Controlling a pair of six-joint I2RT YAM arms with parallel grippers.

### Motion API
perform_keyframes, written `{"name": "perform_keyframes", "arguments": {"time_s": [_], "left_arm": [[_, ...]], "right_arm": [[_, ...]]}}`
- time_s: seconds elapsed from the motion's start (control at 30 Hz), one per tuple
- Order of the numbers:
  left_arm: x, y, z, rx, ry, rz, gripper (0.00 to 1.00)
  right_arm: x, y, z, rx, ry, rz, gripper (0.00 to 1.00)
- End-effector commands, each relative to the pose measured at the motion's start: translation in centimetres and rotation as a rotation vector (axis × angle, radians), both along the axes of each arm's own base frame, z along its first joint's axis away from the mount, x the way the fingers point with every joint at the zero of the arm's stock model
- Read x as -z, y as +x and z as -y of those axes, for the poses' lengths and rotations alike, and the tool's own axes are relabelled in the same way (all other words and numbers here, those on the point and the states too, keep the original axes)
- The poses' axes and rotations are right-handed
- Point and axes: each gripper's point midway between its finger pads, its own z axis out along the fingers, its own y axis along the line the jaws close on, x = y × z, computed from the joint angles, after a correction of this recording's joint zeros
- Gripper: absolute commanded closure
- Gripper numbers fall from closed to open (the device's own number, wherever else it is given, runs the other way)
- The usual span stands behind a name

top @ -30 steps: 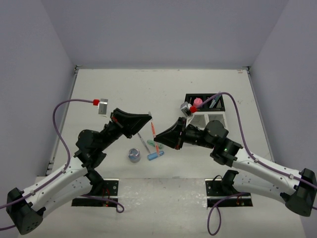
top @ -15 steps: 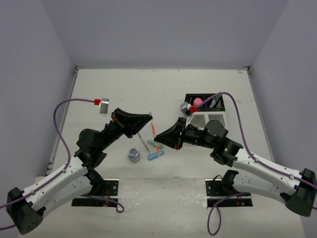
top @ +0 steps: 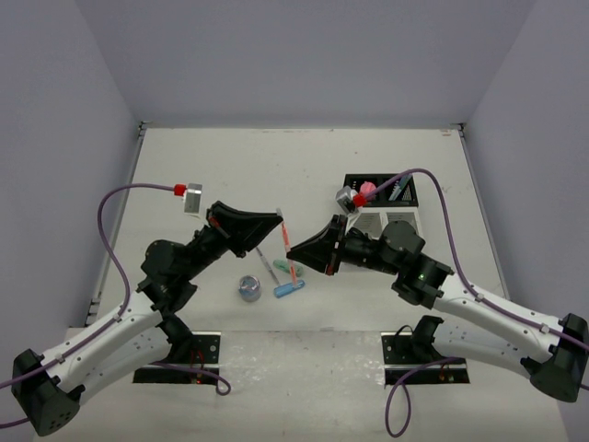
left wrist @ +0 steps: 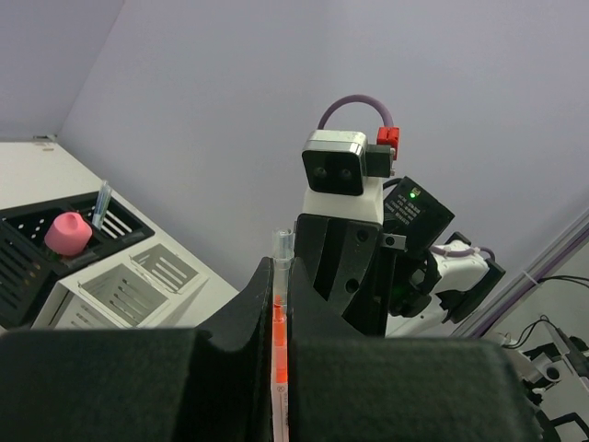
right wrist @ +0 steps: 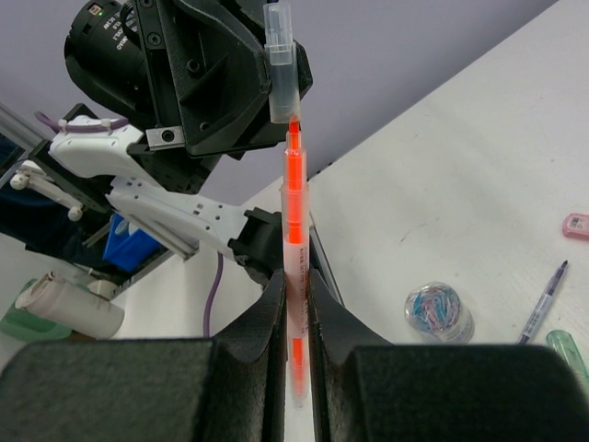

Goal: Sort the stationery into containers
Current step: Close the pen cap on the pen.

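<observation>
Left jaws: the left gripper (left wrist: 282, 272) is closed on the clear cap (right wrist: 279, 55) of the orange pen (right wrist: 293, 230), at the centre of its wrist view.
Right jaws: the right gripper (right wrist: 294, 281) is clamped on the pen's barrel, low centre in its own view, with the tail poking out below the fingers.
Why held so: one arm has each end and the pen is in the air at mid-frame of the top view. I judge this a capping or uncapping move along the pen's axis. The orange tip sits right at the cap's mouth; whether it is inside I cannot tell.
Containers: two, touching, centre right of the top view: one black organiser (left wrist: 37, 224) and one white organiser (left wrist: 120, 290) nearer the arms. They are probably set there for the right arm's reach.
In the black one: one pink piece (left wrist: 69, 232) and one thin pen (left wrist: 101, 198).
Loose on the table (top: 230, 166), low centre of the top view: one round tub (top: 248, 288), one blue capsule (top: 288, 290), one purple pen (right wrist: 543, 299), one mint piece (right wrist: 566, 354) and one small pink piece (right wrist: 575, 226).
</observation>
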Motion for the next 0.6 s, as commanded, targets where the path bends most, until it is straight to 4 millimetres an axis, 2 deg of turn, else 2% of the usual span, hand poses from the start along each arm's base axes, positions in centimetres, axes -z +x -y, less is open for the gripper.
{"name": "perform_keyframes", "arguments": {"time_s": [0.0, 0.2, 0.57], "left_arm": [[-0.7, -0.6, -0.2, 0.01, 0.001, 0.044, 1.0], [-0.5, -0.5, 0.1, 0.02, 0.007, 0.041, 1.0], [0.8, 0.1, 0.5, 0.007, 0.072, 0.025, 1.0]], "right_arm": [[-2.9, 0.4, 0.2, 0.029, 0.048, 0.055, 1.0], [-3.6, 0.5, -0.1, 0.027, 0.047, 0.063, 1.0], [-7.0, 0.9, -0.2, 0.037, 0.076, 0.109, 1.0]]}}
